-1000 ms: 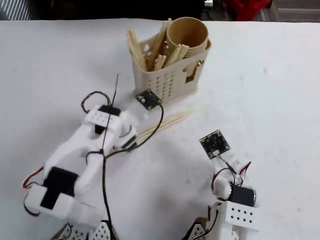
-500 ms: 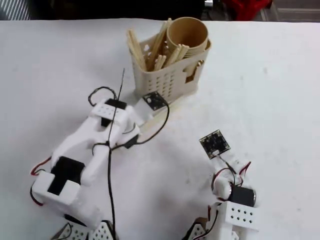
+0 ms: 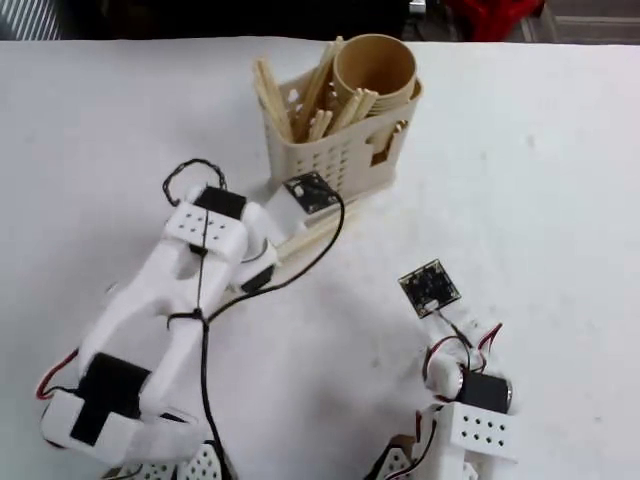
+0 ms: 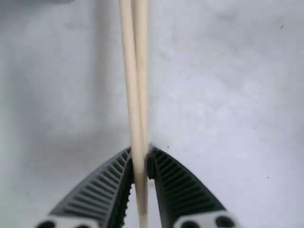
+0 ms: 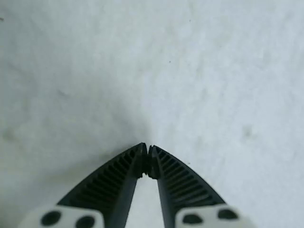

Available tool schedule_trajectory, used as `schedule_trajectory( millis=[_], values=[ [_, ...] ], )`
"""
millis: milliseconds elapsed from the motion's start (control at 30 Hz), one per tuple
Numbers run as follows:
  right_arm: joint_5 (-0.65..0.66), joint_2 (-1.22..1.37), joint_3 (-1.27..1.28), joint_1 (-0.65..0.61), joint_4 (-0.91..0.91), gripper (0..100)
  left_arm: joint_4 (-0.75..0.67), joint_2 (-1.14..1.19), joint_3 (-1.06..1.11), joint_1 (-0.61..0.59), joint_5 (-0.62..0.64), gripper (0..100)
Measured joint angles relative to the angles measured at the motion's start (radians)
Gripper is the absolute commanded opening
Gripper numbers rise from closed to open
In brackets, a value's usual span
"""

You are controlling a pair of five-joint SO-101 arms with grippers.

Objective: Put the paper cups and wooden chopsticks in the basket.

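Left gripper (image 4: pixel 141 156) clamped on the wooden chopsticks (image 4: pixel 134 85), which lie just beside the basket (image 3: pixel 335 170). You should raise them clear above the basket's rim, then drop into the gap beside the paper cup (image 3: pixel 375 65).

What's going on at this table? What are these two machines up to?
They are tidying chopsticks and cups into a basket. The left gripper is shut on a pair of wooden chopsticks, close beside the white basket. The basket already holds a paper cup and several other chopsticks. The right gripper is shut with nothing in it, over the bare table.
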Motion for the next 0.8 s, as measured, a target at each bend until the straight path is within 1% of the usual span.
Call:
schedule_trajectory(
  millis=[167,267,367,467,600,700,800],
  values=[
    [0.000,0.000,0.000,0.000,0.000,1.6,0.017,-0.035,0.000,0.002,0.000,2],
    [0.000,0.000,0.000,0.000,0.000,1.6,0.017,-0.069,0.025,0.034,0.000,2],
    [0.000,0.000,0.000,0.000,0.000,1.6,0.014,-0.084,0.098,0.084,0.000,2],
    [0.000,0.000,0.000,0.000,0.000,1.6,-0.041,-0.086,0.201,0.098,0.000,4],
    [0.000,0.000,0.000,0.000,0.000,1.6,-0.155,-0.086,0.302,0.097,0.000,13],
    [0.000,0.000,0.000,0.000,0.000,1.6,-0.181,-0.086,0.324,0.097,0.000,14],
    [0.000,0.000,0.000,0.000,0.000,1.6,-0.173,-0.086,0.324,0.097,0.000,14]
  ],
)
